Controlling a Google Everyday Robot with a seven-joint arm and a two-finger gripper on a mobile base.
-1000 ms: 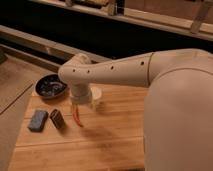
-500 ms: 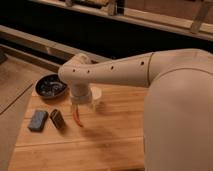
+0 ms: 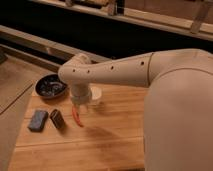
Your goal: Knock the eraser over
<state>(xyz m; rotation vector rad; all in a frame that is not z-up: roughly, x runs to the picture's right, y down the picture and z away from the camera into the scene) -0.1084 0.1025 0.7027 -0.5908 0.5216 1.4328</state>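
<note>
The eraser (image 3: 57, 119) is a small dark brown block on the wooden table (image 3: 110, 145), near its left side. It leans slightly, next to a flat blue-grey block (image 3: 38, 120) on its left. My gripper (image 3: 79, 104) hangs below the white arm's wrist, just right of and a little above the eraser. A thin orange-red stick (image 3: 76, 116) shows directly under the gripper, between it and the eraser. The gripper does not touch the eraser.
A black bowl (image 3: 51, 86) with small items sits at the table's back left. A pale round cup (image 3: 95, 95) stands behind the wrist. My large white arm (image 3: 170, 100) covers the right side. A dark railing runs behind the table.
</note>
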